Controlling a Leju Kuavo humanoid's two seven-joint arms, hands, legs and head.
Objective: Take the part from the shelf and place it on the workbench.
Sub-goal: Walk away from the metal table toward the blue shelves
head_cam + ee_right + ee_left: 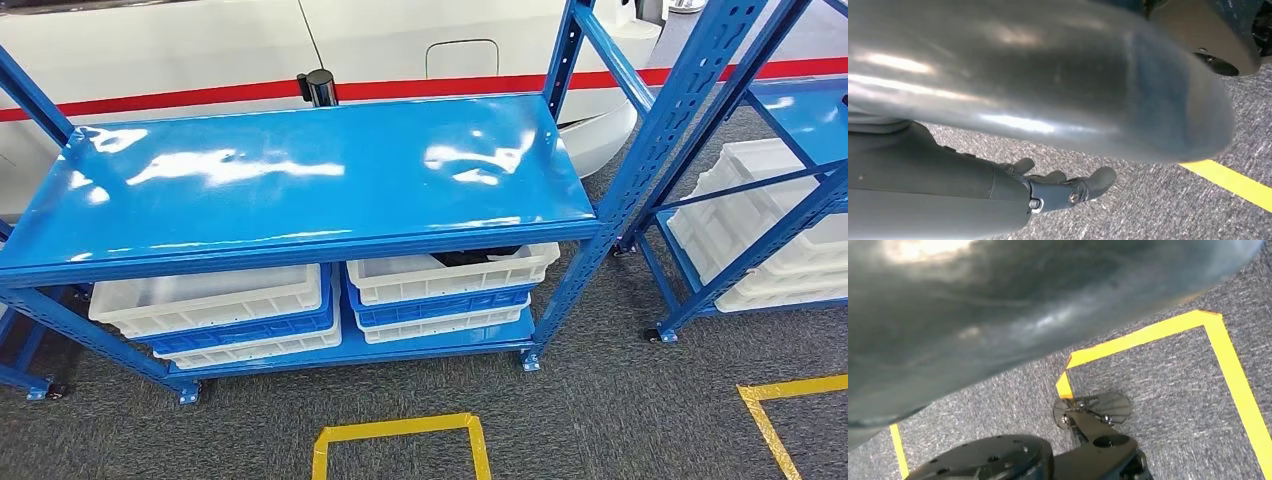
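Note:
A dark part (472, 257) lies in a white bin (450, 278) on the lower level of the blue shelf (300, 180), under the right half of its bare top board. Only the part's upper edge shows above the bin's rim. My right hand (1063, 186) hangs low over the grey carpet, its dark fingers a little apart and holding nothing. It is far from the shelf.
A second white bin (210, 298) sits to the left on the same level, both stacked on blue and white bins. Another blue rack (760, 200) with white bins stands at the right. Yellow tape (400, 435) marks the carpet. A white vehicle (200, 50) is behind.

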